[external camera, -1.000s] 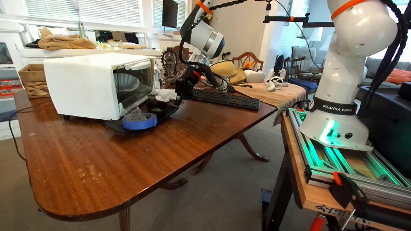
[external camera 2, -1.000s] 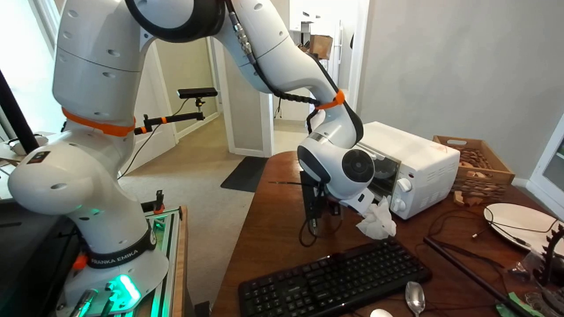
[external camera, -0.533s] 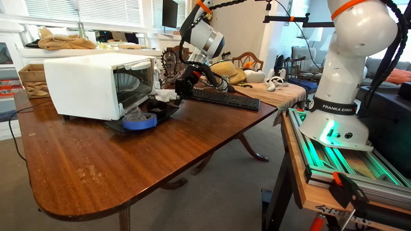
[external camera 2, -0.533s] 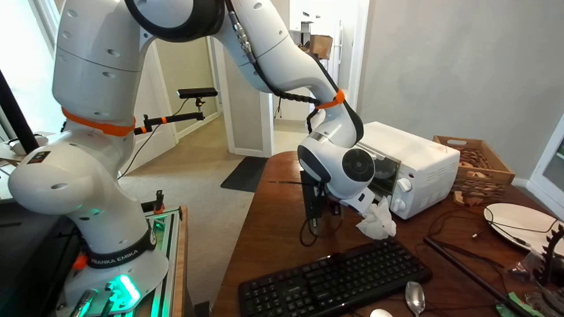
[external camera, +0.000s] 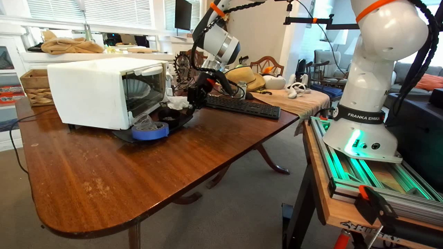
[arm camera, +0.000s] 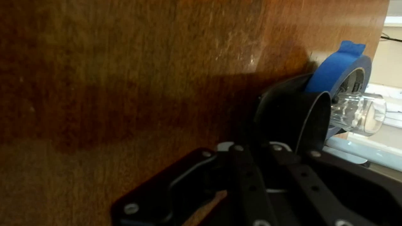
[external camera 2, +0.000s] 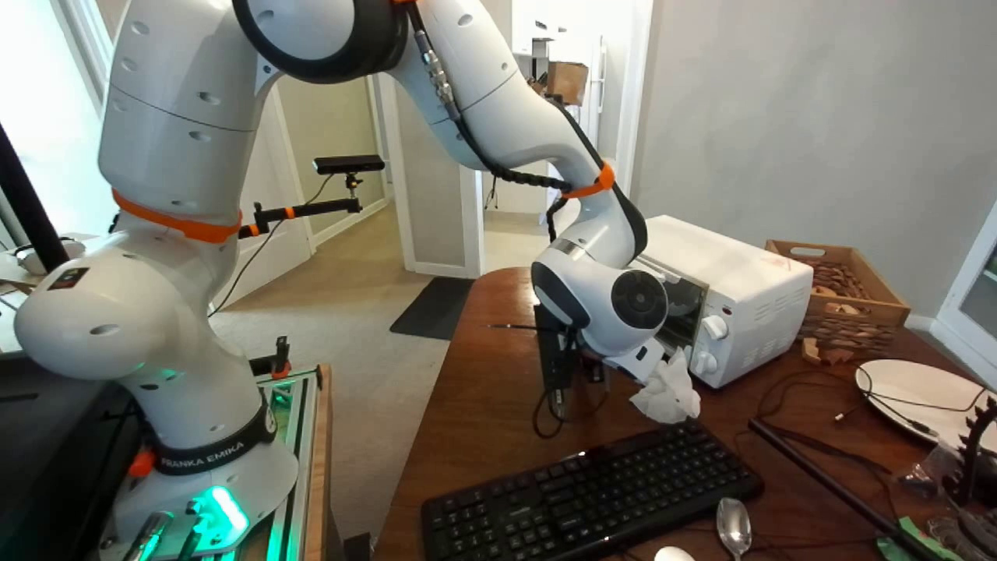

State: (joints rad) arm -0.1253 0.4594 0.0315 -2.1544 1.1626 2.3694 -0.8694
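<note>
Arm (external camera 2: 506,109): since the earlier frames, it is easing slightly lower and toward the oven (external camera: 90,93), while the tray (external camera: 181,123) is showing hardly any shift.
Gripper (arm camera: 257,147): its fingers are standing close together at one end of the tray; whether they are pinching the rim or only sitting beside it, the dark wrist view is not showing.
Cup (arm camera: 290,116): it is standing on the tray right by the fingertips, so a finger spreading or pushing sideways could be knocking it over and spilling the pale bits that are showing inside.
Tumbler (arm camera: 358,113): it is leaning in or against the ring of the tape (arm camera: 329,70), seemingly loose; a jolt, or a lift at one end only, could be tilting the tray and sending both sliding.
Oven: it is standing just beside the tray, so any further push that way could be jamming the two together.
Tray: it is lying on the table (external camera: 121,180), one end right at the fingertips, touching or nearly so; the rest is stretching away from the gripper along the oven's front, with the cup sitting closest in and the tape and tumbler farther off.
</note>
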